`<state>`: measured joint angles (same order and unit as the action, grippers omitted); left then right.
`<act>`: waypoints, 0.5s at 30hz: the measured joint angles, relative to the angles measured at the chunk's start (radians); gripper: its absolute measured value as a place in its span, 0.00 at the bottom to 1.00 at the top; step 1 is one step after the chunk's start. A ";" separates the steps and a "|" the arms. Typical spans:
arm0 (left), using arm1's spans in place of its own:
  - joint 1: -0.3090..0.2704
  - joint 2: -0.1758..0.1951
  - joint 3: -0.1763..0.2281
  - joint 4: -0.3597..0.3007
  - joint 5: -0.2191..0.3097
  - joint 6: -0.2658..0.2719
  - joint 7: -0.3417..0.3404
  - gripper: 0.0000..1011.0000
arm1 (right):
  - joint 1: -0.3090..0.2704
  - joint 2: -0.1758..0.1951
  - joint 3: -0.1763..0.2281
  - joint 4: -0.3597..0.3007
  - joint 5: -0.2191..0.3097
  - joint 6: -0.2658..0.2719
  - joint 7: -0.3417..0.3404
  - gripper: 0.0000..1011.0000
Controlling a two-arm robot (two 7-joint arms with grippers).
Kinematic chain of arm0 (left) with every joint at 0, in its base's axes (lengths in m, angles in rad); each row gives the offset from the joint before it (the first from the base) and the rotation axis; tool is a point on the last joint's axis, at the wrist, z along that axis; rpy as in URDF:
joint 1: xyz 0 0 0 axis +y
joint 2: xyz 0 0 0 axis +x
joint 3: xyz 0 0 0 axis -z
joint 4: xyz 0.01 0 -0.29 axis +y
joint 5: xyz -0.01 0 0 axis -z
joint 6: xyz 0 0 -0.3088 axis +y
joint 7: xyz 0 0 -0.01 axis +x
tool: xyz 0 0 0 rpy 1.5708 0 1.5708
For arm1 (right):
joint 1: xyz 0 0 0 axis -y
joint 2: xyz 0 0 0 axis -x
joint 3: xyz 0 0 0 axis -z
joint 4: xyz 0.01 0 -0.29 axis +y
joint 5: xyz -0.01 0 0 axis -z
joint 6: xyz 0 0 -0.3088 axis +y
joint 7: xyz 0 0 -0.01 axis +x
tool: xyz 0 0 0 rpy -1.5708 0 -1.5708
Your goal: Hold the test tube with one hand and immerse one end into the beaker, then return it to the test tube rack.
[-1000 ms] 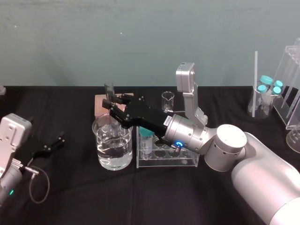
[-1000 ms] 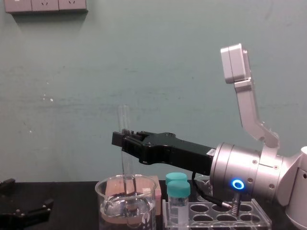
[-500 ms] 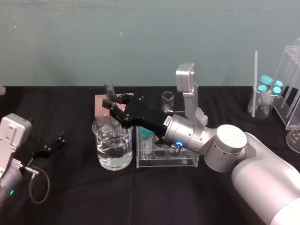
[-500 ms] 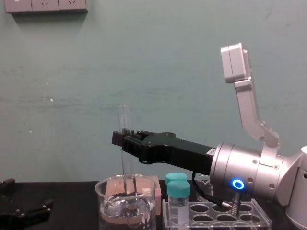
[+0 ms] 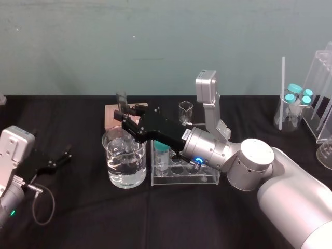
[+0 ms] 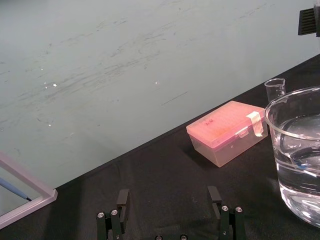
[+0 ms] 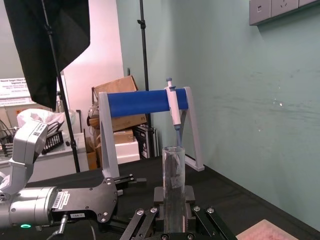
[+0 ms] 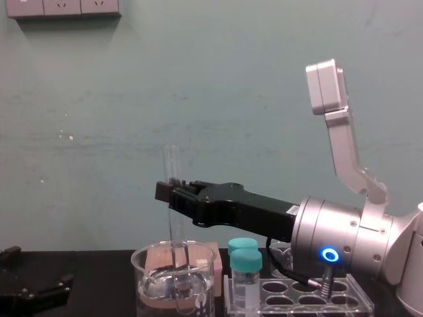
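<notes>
Holding the test tube [image 8: 170,162] upright, my right gripper [image 5: 123,111] pinches it at centre-left; its lower end hangs inside the beaker [image 5: 124,176]. The test tube rack [image 5: 187,179] lies just right of the beaker, under my wrist. My left gripper [image 6: 167,210], lower left, rests spread. One held tube, several beakers, two racks.

Your right gripper [image 5: 123,115] reaches in from 4 o'clock and pinches the test tube [image 5: 121,99] upright over the beaker [image 5: 124,174]. The tube's lower part passes below the beaker's rim. The test tube rack [image 5: 197,179] stands just beside the beaker at its 3 o'clock, with a teal-capped vial [image 5: 163,153] in it. Your left gripper [image 5: 61,158] sits low over the tabletop [image 5: 155,223] at the beaker's 9 o'clock, well apart.
</notes>
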<state>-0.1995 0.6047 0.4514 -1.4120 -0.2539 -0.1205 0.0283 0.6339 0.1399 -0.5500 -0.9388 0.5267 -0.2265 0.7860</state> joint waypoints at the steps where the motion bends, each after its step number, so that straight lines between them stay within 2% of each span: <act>1: 0.000 0.000 0.000 0.000 0.000 0.000 0.000 0.99 | 0.000 0.000 0.000 -0.002 0.000 0.001 -0.001 0.22; 15: 0.000 0.000 0.000 0.000 0.000 0.000 0.000 0.99 | -0.001 0.001 -0.001 -0.006 0.001 0.001 -0.004 0.22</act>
<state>-0.1995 0.6047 0.4514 -1.4120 -0.2539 -0.1205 0.0283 0.6325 0.1413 -0.5506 -0.9450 0.5281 -0.2260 0.7823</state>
